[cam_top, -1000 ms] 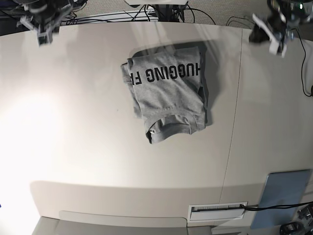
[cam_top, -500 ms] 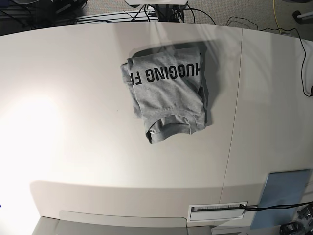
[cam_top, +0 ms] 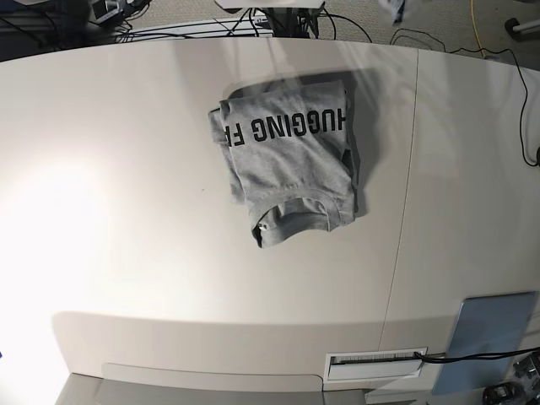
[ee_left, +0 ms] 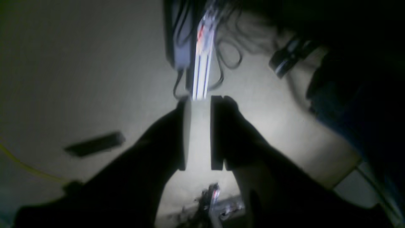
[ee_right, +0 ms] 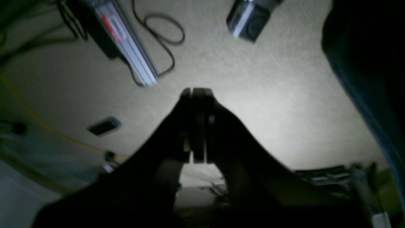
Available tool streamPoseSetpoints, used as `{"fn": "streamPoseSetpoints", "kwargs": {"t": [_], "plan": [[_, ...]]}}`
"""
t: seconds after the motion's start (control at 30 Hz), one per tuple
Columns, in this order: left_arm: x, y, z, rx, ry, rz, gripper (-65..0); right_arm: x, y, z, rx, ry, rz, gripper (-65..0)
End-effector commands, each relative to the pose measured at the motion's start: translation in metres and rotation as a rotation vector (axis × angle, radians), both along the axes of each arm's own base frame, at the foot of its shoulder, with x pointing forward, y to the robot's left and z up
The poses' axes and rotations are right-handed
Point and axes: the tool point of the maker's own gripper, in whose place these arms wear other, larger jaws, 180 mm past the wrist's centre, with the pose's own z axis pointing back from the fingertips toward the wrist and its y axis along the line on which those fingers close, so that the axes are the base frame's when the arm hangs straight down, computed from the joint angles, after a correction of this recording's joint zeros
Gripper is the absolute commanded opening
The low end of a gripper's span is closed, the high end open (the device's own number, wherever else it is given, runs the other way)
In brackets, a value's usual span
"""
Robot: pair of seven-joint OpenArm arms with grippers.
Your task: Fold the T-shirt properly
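Base view: T-shirt (cam_top: 288, 164) lay folded, lettering up, mid-table (cam_top: 126, 211), both arms off-frame. Grey-blue panel (cam_top: 489, 337) sat well right of shirt, below it. Right gripper (ee_right: 194, 93) was shut, empty; left gripper (ee_left: 201, 101) stood slightly apart, empty, both over carpeted floor w/ cables. Risk: uneven collar edge could leave fold judged sloppy.

Only the two pincers are seen, each from its own wrist camera, and both are rendered as near-black silhouettes against the light. The left pincer (ee_left: 200, 133) is formed by two flat, straight-edged fingers (ee_left: 217, 133) widening into broad dark bodies. The right pincer (ee_right: 196, 125) is built alike, with rounded fingertips (ee_right: 202, 92). Finer markings are lost in shadow.
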Motion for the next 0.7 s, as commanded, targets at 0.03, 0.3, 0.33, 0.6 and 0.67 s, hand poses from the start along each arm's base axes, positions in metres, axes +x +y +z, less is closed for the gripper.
{"fn": "streamPoseSetpoints", "kwargs": {"t": [0.03, 0.3, 0.33, 0.6, 0.67], "plan": [[0.002, -0.004, -0.005, 0.008, 0.032, -0.004, -52.0, 0.009, 0.004, -0.003, 0.023, 0.017, 0.007, -65.0], [0.016, -0.020, -0.014, 0.004, 0.087, 0.002, -52.0, 0.031, 0.027, -0.012, 0.074, 0.037, 0.139, -65.0], [0.016, -0.020, -0.014, 0.004, 0.089, 0.001, -52.0, 0.030, 0.029, -0.012, 0.079, 0.044, 0.158, -65.0], [0.021, -0.020, -0.014, 0.007, 0.069, 0.008, -52.0, 0.033, 0.040, -0.015, 0.097, 0.025, 0.226, -65.0], [0.021, -0.020, -0.014, 0.006, 0.069, 0.008, -52.0, 0.033, 0.041, -0.015, 0.098, 0.024, 0.224, -65.0]]}}
